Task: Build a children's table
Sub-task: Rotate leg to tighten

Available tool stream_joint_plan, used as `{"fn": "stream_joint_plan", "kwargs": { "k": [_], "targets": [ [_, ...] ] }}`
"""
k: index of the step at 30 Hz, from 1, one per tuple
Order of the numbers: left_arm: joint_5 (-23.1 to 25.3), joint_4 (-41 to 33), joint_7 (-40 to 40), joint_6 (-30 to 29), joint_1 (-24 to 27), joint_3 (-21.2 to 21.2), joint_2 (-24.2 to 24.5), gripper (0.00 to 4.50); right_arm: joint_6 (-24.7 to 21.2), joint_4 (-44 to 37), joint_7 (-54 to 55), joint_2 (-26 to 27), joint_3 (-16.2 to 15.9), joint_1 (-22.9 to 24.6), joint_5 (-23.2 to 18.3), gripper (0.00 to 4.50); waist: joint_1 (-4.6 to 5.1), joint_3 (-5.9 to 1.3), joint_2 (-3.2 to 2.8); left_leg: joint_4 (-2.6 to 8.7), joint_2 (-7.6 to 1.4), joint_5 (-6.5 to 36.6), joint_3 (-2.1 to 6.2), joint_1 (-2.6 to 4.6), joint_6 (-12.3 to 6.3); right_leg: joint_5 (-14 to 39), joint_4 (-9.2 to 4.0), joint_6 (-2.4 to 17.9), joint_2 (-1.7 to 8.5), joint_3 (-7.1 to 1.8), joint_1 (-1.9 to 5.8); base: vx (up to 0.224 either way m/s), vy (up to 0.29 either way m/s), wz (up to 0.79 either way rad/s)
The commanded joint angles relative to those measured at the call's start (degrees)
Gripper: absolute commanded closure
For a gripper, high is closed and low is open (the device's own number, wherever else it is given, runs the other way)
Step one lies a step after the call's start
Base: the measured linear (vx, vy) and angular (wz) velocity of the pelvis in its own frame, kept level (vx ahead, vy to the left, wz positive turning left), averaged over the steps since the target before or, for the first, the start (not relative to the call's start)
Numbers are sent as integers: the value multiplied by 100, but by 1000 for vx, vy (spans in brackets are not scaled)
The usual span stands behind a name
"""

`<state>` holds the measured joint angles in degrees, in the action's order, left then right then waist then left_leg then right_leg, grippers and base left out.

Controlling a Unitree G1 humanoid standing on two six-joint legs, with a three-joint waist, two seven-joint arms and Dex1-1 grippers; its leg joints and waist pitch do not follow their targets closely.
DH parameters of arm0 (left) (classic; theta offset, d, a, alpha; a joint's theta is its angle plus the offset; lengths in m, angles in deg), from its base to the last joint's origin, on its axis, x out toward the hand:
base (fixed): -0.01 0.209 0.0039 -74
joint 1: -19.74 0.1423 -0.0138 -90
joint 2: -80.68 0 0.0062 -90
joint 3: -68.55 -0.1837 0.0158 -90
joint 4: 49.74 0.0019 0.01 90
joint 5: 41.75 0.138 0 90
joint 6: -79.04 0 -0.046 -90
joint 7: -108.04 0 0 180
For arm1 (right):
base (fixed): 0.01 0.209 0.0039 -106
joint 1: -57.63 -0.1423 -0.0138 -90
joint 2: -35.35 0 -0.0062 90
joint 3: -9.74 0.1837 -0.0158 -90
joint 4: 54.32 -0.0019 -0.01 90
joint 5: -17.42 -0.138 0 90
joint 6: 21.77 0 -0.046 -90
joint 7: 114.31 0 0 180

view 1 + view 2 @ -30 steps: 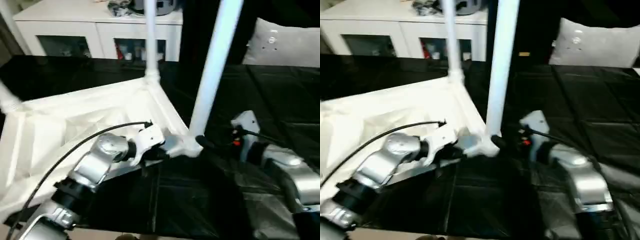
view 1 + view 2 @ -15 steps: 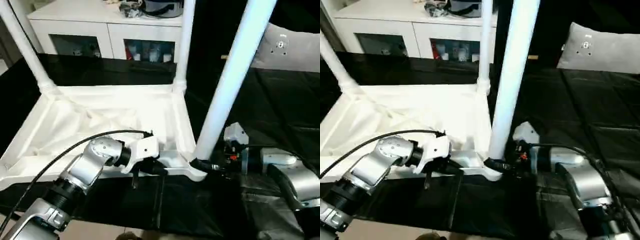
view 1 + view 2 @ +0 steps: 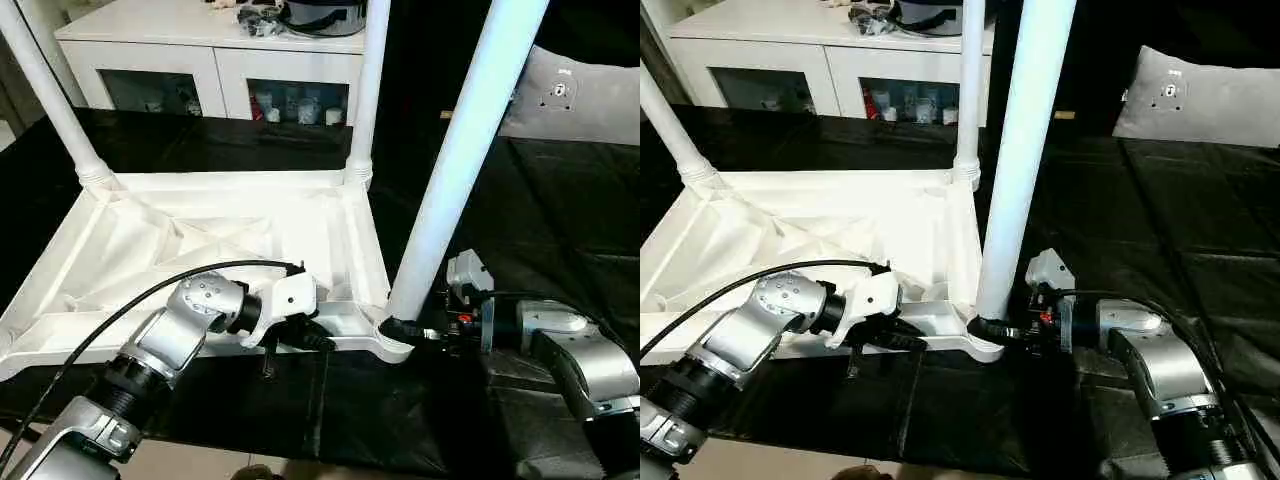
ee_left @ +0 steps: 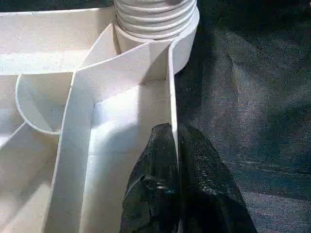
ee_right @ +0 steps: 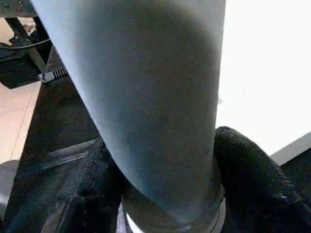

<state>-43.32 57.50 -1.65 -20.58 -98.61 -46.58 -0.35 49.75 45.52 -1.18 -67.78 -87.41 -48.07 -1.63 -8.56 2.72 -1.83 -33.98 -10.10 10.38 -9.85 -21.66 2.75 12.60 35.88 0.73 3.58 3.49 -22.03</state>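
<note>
Inverted table top [image 3: 210, 240] lying on the black-covered bench [image 3: 560, 220], toward its left edge, with three legs upright in corner sockets. Left tool [image 4: 174, 160] pinches the top's near rim wall just beside the near-right socket. Right tool [image 3: 405, 330] has its fingers [image 5: 252, 184] on either side of the base of the near-right leg [image 3: 460, 170], touching it.

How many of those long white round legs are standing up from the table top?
3: one leg at the far left corner, one at the far right corner, one at the near right corner. The near left corner is cut off.
</note>
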Motion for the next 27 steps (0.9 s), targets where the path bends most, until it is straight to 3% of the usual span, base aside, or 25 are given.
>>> {"fn": "stream_joint_plan", "kwargs": {
  "k": [1, 2, 7, 8, 11, 13, 15, 18, 21, 22, 27],
  "targets": [
    [-220, -148, 121, 74, -121, 107, -94, 450, -90, 134, -33, 62, -29, -7, -37, 206, 1, -361, 52, 361, -341, 858, 108, 80, -295, 602, -429, 1295, 529, -284, 246, 0, 0, 0],
    [-284, -203, -3, -168, -106, 186, -161, 450, -166, 176, 46, 119, 7, 16, -90, 206, 10, -358, 80, 365, -341, 869, 107, 78, -290, 629, -433, 1291, 526, -283, 249, 0, 0, 0],
    [-291, -417, -554, -858, -71, 342, -385, 450, -341, 498, 1301, 575, 110, -53, 304, 206, 62, -325, 63, 402, -328, 1069, 121, 94, -133, 1115, -465, 1250, 535, -282, 228, 0, 0, 0],
    [-250, -434, -773, -993, -73, 386, -479, 450, -353, 650, 1610, 719, 167, -135, 370, 206, 95, -314, 32, 416, -326, 1221, 131, 107, -53, 1318, -485, 1222, 540, -283, 218, 0, 0, 0],
    [-95, -392, -1852, -1672, -189, 646, -1071, 450, -506, 1390, 3203, 1422, 626, -522, 475, 206, 243, -303, 36, 446, -314, 1413, 147, 111, 135, 1494, -498, 1196, 530, -274, 221, 0, 0, 0],
    [-44, -372, -2330, -1939, -276, 759, -1397, 450, -579, 1268, 4034, 1668, 708, -546, 742, 206, 293, -311, 44, 444, -297, 1330, 150, 103, 157, 1520, -527, 1124, 531, -282, 238, 0, 0, 0],
    [43, -327, -2722, -2016, -340, 812, -1638, 450, -608, 1063, 4348, 1867, 708, -517, 830, 206, 318, -332, 50, 423, -289, 1130, 142, 92, 121, 1122, -498, 1123, 506, -295, 250, 0, 0, 0],
    [62, -288, -2861, -1933, -370, 777, -1790, 450, -448, 829, 4526, 2026, 664, -450, 941, 206, 288, -367, 58, 375, -264, 691, 111, 56, -120, 375, -464, 1158, 492, -301, 272, 0, 0, 0],
    [53, -384, -2878, -1988, -362, 772, -1798, 450, -468, 701, 4486, 2139, 752, -406, 768, 206, 262, -356, 44, 385, -277, 728, 109, 63, -187, 392, -471, 1163, 492, -287, 270, 0, 0, 0],
    [75, -424, -2904, -2044, -354, 781, -1813, 450, -483, 700, 4527, 2178, 776, -416, 753, 150, 262, -353, 43, 391, -283, 766, 112, 67, -178, 447, -476, 1156, 492, -284, 272, 0, 0, 0],
    [226, -407, -2871, -1820, -316, 742, -1548, 450, -549, 201, 4334, 2062, 722, -231, 624, 110, 268, -333, 26, 430, -303, 1003, 128, 87, -71, 679, -500, 1084, 488, -288, 258, 0, 0, 0]
  ]
}}
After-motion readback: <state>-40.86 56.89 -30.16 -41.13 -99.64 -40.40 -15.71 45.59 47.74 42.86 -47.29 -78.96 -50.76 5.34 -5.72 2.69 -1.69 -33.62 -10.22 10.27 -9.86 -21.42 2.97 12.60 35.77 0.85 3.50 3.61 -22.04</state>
